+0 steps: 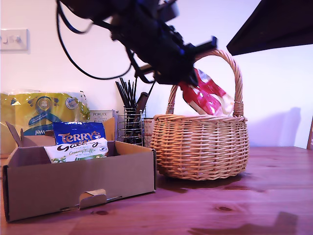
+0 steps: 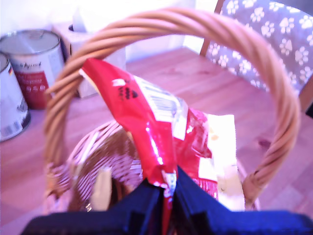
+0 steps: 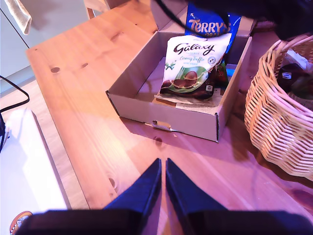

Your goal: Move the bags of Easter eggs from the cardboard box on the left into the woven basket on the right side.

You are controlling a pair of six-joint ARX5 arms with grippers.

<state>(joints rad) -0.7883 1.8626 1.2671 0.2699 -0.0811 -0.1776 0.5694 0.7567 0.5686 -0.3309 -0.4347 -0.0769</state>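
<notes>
Nearest you in the exterior view, the shallow brown corrugated cardboard box [image 1: 78,183] sits on the reddish wooden table [image 1: 234,205] at that view's left, its small front tab bent slightly outward. Two pouches stand inside it, leaning against the back: the white-and-green Galaxy pouch [image 1: 77,150] in front, and the shiny blue pouch with orange Terry's lettering [image 1: 78,132] just behind it, the two touching. Your second wrist view looks down on the same box and shows the white-and-green pouch [image 3: 193,66] overlapping the blue one [image 3: 209,24].

My second gripper [image 3: 162,188] hangs above bare table in front of the box, its dark blue fingers pressed together with nothing between them.

Just beside the box, toward the exterior view's right, stands the round tan wicker basket with the tall arched handle [image 1: 200,144]. My first gripper [image 1: 183,81] hangs over the basket, under the arch of the handle, and pinches the red-and-white crinkly pouch [image 1: 205,95] by one edge. The first wrist view shows the fingers [image 2: 195,205] clamped on the pouch's lower seam, with the pouch [image 2: 156,132] held inside the handle loop above the basket's opening, clear of the floor of the basket.

Farther back, behind the box, is a wire utensil holder with black sticks [image 1: 129,115], a small white Porlex carton [image 1: 101,116], and a large yellow plastic-wrapped pack [image 1: 41,112] against the pale wall.
</notes>
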